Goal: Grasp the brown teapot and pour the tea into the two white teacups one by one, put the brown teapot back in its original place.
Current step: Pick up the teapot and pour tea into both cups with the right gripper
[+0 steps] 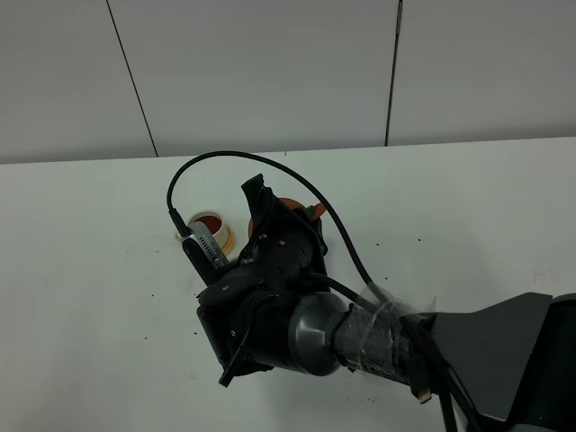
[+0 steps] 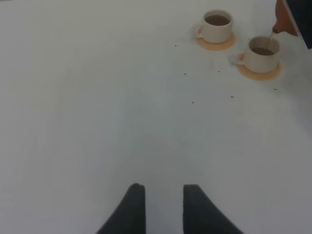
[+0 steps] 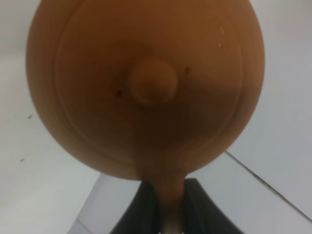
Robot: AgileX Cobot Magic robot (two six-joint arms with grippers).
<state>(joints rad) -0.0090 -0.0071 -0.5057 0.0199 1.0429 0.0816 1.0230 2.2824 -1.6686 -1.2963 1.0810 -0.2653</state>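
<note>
White table (image 1: 90,297) fills most of the high view. Its far edge meets a pale wall (image 1: 270,72) with dark lines in it. Both sides of the table are bare, so there is lots of room to move there. The middle is crowded, because the big dark right arm (image 1: 378,337) reaches in from the near right corner and hides much of it.

The right gripper (image 3: 168,195) is pinched tight on the thin handle (image 3: 163,170) of the brown teapot (image 3: 146,83). The pot is round, smooth and reddish brown, with a little knob (image 3: 152,83) on its lid. It is up off the table and tipped over.

Its spout (image 2: 282,22) hangs just above one teacup (image 2: 263,53), and a thin stream of tea (image 2: 271,35) falls in. The other teacup (image 2: 217,27) stands just beside it and has brown tea in it. Each small white cup sits on its own orange saucer (image 2: 258,74).

The left gripper (image 2: 164,204) is well apart from the cups, over bare table. Its two dark fingers (image 2: 134,209) have a small gap between them and hold nothing.
</note>
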